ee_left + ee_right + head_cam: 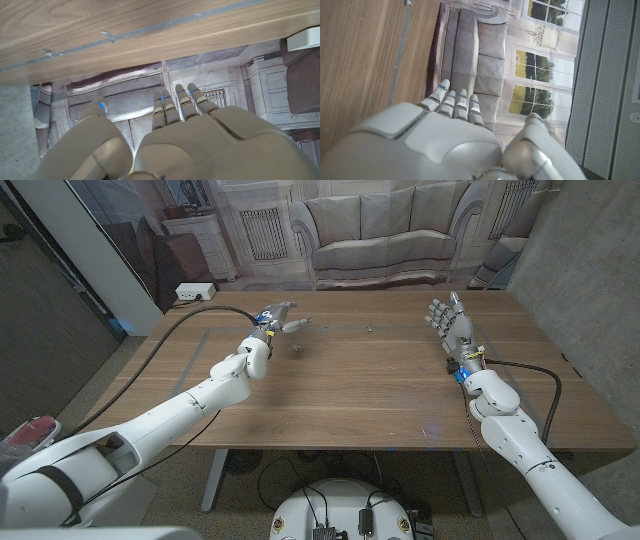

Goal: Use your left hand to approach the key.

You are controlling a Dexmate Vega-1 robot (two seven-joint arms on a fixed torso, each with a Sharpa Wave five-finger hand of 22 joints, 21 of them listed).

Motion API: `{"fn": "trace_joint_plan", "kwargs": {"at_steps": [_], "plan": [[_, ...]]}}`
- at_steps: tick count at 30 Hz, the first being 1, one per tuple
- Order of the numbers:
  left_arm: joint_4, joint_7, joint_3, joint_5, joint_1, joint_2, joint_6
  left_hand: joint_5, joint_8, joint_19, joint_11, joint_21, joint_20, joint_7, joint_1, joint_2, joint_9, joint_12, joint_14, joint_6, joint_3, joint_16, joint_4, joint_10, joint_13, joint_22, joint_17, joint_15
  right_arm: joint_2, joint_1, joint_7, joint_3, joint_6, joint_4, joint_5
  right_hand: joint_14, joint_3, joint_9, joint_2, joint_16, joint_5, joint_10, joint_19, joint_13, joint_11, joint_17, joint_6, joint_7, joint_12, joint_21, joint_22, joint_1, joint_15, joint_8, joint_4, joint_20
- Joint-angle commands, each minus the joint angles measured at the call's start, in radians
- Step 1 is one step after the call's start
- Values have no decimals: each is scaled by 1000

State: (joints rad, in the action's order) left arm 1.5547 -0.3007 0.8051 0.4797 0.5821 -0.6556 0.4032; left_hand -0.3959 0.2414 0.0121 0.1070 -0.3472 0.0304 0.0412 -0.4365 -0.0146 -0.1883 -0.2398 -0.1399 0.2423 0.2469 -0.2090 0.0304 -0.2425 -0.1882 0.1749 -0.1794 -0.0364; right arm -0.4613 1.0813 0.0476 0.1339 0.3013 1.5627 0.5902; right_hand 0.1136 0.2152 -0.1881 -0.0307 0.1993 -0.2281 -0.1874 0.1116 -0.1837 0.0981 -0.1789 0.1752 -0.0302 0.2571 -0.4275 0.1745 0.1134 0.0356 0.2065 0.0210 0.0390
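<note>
Left hand (275,317) over wooden table (360,395), fingers spread, holding nothing, right hand (450,320) wide, small key (371,330) between.

The left arm reached in from the near-left corner of the tabletop (380,395) far across it, its left hand (275,317) raised over the far-left part, fingers (172,107) stretched out together and holding nothing. The right arm lay along the tabletop's right side, its right hand (450,318) upright near the far-right part, fingers (455,105) straight, slightly apart, empty.
</note>
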Motion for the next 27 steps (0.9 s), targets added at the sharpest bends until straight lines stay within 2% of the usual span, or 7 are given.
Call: {"fn": "trace_joint_plan", "kwargs": {"at_steps": [1,18,20,22,27], "plan": [[-14,27,28,36,-16,11,26,-3,0,4,-1,3,70,-2,-6,-3,-2,6,-12,10,1,5,8,-4,-5,1,-4,-43,5,-6,1,4,1,-10,-2,8,-3,-3,3,-1,5,-10,11,-6,-2,-5,10,-1,-4,6,3,4,3,0,-1,4],[-60,40,43,32,-32,27,28,-1,-7,7,3,13,69,0,-17,-3,-2,13,-11,10,0,9,14,-3,-5,2,-5,-44,9,-12,-10,7,-10,-8,-4,10,-5,-3,4,-2,5,-12,14,-6,-1,-5,11,-1,-6,13,3,4,5,-2,-1,4],[-67,44,48,34,-36,30,26,-1,-7,6,2,14,70,1,-18,-2,-2,13,-10,11,0,9,14,-4,-5,2,-5,-45,8,-13,-6,9,-6,-13,-6,10,-5,-3,5,-2,6,-13,14,-6,0,-5,11,-1,-6,14,3,4,6,-2,0,3],[-72,45,53,36,-38,33,25,-1,-6,6,2,15,71,1,-19,-2,-2,14,-10,13,0,9,15,-4,-5,2,-5,-45,10,-31,20,8,7,-50,2,10,-5,-3,5,-2,6,-13,14,-6,-1,-5,11,-1,-6,15,3,4,6,-2,0,2],[-80,53,64,39,-39,39,28,0,-7,7,1,17,70,1,-21,-1,-3,14,-10,14,0,10,16,-5,-6,3,-5,-45,15,-32,25,8,10,-57,5,11,-6,-3,5,-3,6,-13,15,-6,0,-5,11,-1,-7,17,3,4,6,-3,0,2]]}}
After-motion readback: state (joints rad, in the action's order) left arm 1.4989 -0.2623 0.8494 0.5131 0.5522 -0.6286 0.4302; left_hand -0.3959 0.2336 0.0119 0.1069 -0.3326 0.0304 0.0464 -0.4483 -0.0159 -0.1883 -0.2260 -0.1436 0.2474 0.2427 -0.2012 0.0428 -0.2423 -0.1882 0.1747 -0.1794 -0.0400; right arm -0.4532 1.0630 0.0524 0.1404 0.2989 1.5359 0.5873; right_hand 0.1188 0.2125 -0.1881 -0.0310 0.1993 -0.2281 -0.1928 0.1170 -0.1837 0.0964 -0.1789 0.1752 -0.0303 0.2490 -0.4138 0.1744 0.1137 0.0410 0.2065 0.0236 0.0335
